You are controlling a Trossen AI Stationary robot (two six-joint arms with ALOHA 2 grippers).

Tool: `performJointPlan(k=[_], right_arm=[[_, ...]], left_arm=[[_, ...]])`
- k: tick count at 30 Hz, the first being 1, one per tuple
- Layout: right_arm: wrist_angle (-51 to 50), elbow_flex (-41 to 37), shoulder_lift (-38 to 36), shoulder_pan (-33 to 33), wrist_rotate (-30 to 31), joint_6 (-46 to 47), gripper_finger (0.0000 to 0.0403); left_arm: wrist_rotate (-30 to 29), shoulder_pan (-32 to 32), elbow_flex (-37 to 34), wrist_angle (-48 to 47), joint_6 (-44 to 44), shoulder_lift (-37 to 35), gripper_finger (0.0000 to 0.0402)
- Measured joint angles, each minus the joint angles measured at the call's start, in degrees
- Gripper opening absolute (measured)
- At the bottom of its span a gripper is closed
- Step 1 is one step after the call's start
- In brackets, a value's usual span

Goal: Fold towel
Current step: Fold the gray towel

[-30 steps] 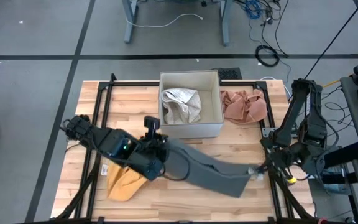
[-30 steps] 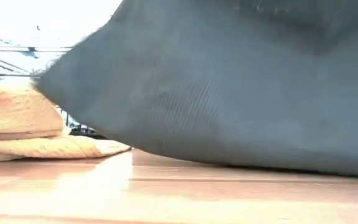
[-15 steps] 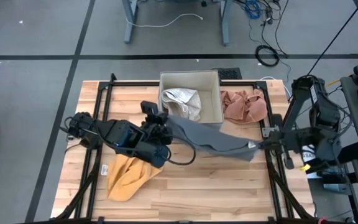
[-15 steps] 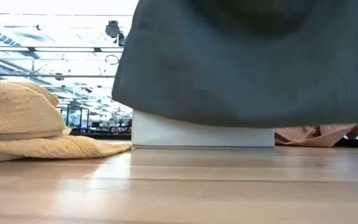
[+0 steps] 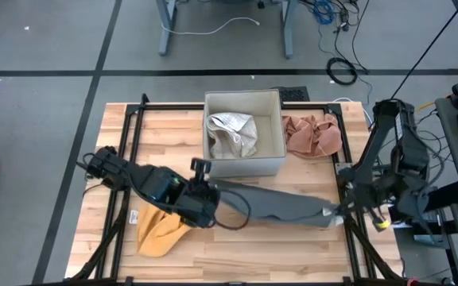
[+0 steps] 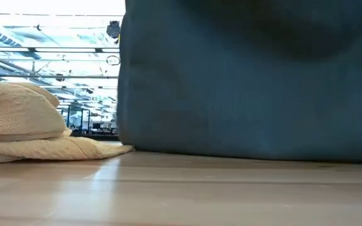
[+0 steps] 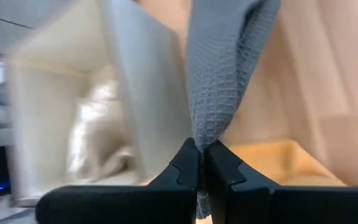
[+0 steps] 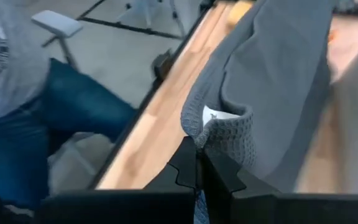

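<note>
A grey towel [image 5: 273, 205] is hanging stretched between two grippers above a wooden desk [image 5: 237, 254], its lower edge touching or nearly touching the wood in the low view. The left gripper [image 5: 207, 193] is holding one corner near the desk's middle, just in front of a white box [image 5: 245, 163], its fingers [image 7: 188, 165] clamping together on the cloth. The right gripper [image 5: 339, 210] is holding the opposite corner at the desk's right edge, its fingers [image 8: 188, 163] pinching a bunched fold where a small white label is showing. A yellow towel [image 5: 159, 230] is lying crumpled on the desk under the left arm. A white cloth [image 5: 233, 133] is sitting inside the box, and a pink cloth [image 5: 312, 135] is lying just right of it. In the right wrist view, a person in jeans [image 8: 36, 134] is sitting beside the desk
</note>
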Motion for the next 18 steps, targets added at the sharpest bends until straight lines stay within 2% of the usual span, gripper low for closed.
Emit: performJointPlan(k=[3,7,11,14,18], right_arm=[[8.3,-6.0,0.0,0.3,-3.2,1.9,0.0],[24.0,-15.2,0.4,0.4,-6.0,2.0,0.0001],[38.1,-23.3,2.4,0.7,-6.7,2.1,0.0002],[47.1,-27.3,5.3,0.7,-8.0,2.0,0.0002],[53.9,-29.4,10.0,0.7,-8.0,2.2,0.0003]], left_arm=[[4.8,-0.1,-5.9,3.8,-1.1,0.0,0.0008],[12.0,-0.5,-15.4,11.9,-1.1,0.0,0.0008],[19.3,-1.3,-23.7,19.9,-1.5,0.1,0.0008],[22.0,-2.0,-28.4,24.7,-2.9,0.1,0.0008],[22.5,-3.2,-32.4,28.4,-5.1,0.1,0.0008]])
